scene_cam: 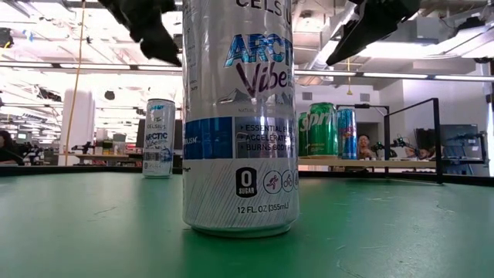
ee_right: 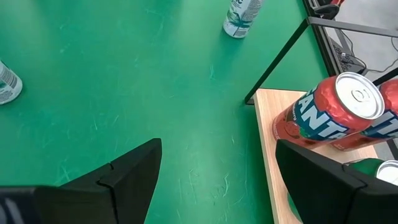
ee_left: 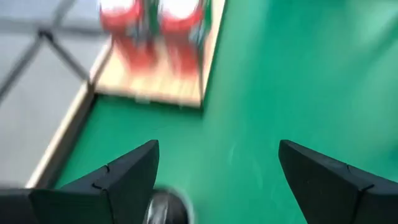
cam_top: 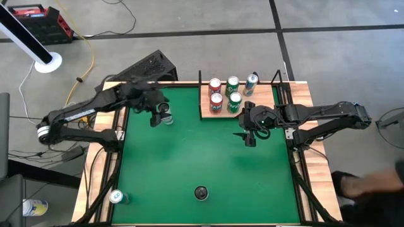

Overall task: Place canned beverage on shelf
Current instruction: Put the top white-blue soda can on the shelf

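Left gripper [cam_top: 159,112], fingers spread wide and empty, hangs left of centre in the upper half of the high view, directly over a silver can [cam_top: 166,117] standing on the green table [cam_top: 208,157]. Right gripper [cam_top: 248,131], also wide open and empty, sits right of centre, just below the shelf [cam_top: 206,113]. The shelf, at upper centre, carries five cans; another silver can [cam_top: 118,197] stands at lower left.
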You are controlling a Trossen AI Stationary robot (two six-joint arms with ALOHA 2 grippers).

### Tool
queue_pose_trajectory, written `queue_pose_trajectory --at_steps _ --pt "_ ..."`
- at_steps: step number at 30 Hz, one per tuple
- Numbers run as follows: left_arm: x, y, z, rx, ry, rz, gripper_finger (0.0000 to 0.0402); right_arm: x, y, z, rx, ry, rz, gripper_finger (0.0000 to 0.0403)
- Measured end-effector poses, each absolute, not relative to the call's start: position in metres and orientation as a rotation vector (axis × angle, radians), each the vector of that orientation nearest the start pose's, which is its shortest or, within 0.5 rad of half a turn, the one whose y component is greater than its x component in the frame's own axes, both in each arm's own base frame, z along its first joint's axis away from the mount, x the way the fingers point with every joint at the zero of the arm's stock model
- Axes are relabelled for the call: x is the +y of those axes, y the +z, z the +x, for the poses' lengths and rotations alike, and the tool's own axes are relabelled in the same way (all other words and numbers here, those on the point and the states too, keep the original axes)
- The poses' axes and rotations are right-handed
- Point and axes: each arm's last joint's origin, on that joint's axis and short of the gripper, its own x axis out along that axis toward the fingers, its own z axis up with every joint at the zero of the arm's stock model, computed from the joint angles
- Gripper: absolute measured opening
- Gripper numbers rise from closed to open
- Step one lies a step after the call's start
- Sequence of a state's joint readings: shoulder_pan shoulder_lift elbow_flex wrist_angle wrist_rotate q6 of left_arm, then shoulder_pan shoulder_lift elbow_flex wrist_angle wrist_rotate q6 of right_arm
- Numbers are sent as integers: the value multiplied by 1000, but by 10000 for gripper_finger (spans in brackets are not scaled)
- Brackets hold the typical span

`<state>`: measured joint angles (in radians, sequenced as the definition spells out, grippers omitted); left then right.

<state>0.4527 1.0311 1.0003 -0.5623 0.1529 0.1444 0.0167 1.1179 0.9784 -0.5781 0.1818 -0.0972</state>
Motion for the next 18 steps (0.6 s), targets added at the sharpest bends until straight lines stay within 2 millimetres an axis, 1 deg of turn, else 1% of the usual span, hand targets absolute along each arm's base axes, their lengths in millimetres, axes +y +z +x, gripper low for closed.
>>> queue_pose_trajectory --at_steps 1,3,5,8,13,18 --pt "85 329 188 534 244 -24 316 -1 303 228 722 -121 -165 340" --pt "79 323 180 440 245 -2 316 -1 303 228 727 -116 -174 340" --pt "75 314 173 380 269 8 316 -1 302 227 735 -111 -186 340" --pt "73 309 164 315 305 29 316 -1 301 227 747 -101 -212 340" --pt "74 306 160 335 403 50 316 -1 301 227 749 -95 -231 340" --pt "76 303 163 373 406 117 316 -1 302 224 757 -85 -256 340"
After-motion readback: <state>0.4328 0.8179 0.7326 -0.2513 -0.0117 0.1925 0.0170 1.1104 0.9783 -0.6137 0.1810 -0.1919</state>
